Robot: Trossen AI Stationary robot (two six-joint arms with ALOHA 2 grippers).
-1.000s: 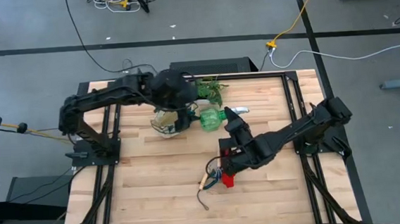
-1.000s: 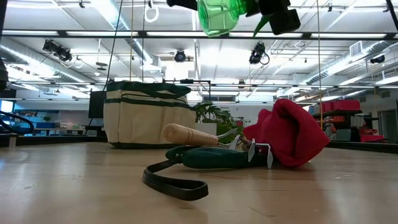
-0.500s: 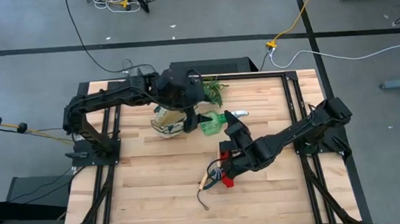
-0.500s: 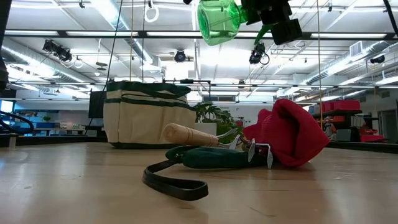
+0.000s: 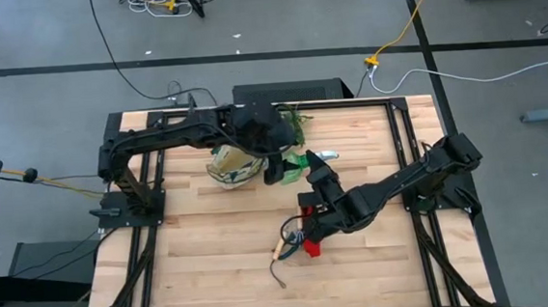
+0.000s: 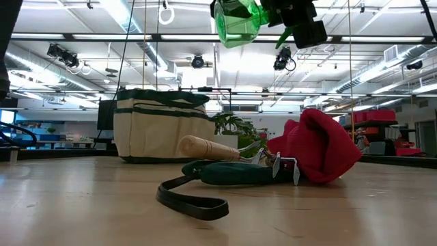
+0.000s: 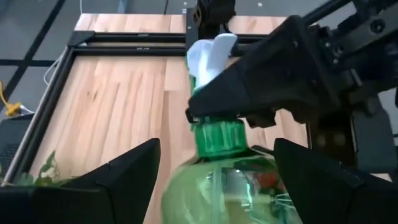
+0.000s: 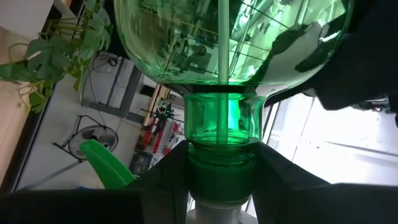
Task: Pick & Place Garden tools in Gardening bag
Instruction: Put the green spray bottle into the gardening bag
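The translucent green spray bottle (image 5: 296,162) hangs high above the table, with my right gripper (image 5: 311,175) shut on it. My left gripper (image 7: 217,144) is open, one finger on each side of the bottle's round body (image 7: 227,190); whether they touch it I cannot tell. The cream gardening bag (image 6: 162,126) with green trim (image 5: 228,166) stands on its base behind, partly under my left arm. The red gloves (image 6: 319,147) and the wooden-handled rake (image 6: 205,146) lie together on the table near the front. My right gripper pinches the bottle's neck (image 8: 224,158), just below the pale nozzle (image 7: 208,53), between its two fingers (image 8: 283,186). The fingers come in level from the table's right side and lie across the neck. The bottle is lifted clear, tipped over, its body toward my left gripper.
A leafy potted plant (image 5: 291,123) stands at the far edge beside the bag. A green-handled tool (image 6: 235,174) with a black strap loop (image 6: 194,203) lies with the gloves. Bare wooden tabletop (image 5: 213,254) spreads at the near left.
My left gripper has gone from above the bag toward the table's right edge and a little down, and its fingers now stand around the bottle's body. The bottle has stayed aloft in my right gripper, almost in place.
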